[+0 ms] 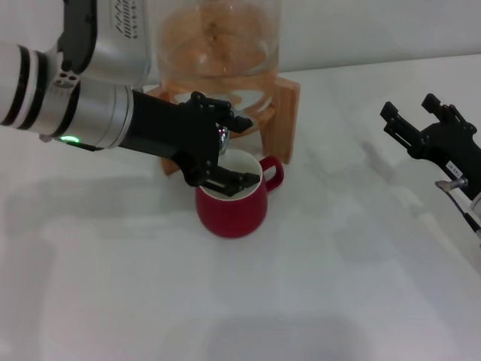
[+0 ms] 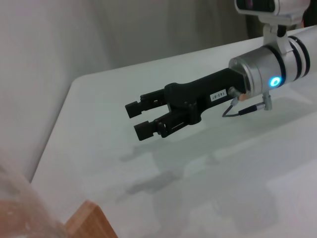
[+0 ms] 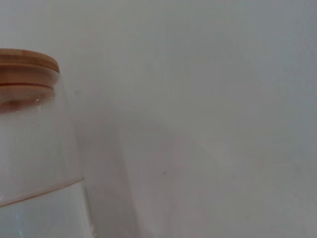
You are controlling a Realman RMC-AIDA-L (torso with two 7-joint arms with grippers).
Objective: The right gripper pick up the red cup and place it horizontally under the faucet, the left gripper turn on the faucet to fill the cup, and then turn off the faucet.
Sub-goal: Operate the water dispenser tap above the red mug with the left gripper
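The red cup (image 1: 233,210) stands upright on the white table, its white inside up and its handle to the right, directly below the faucet (image 1: 222,138). Only a glint of chrome shows of the faucet. My left gripper (image 1: 248,150) is open, its black fingers spread above and below the faucet, the lower finger (image 1: 229,182) over the cup's rim. My right gripper (image 1: 412,109) hovers far to the right, open and empty. In the left wrist view the right gripper (image 2: 141,119) also shows, with nothing between its fingers.
The faucet belongs to a glass dispenser jar (image 1: 214,45) on a wooden stand (image 1: 286,105) at the back. The right wrist view shows the jar (image 3: 34,158) and its wooden lid (image 3: 25,62). Bare white table (image 1: 338,286) spreads in front.
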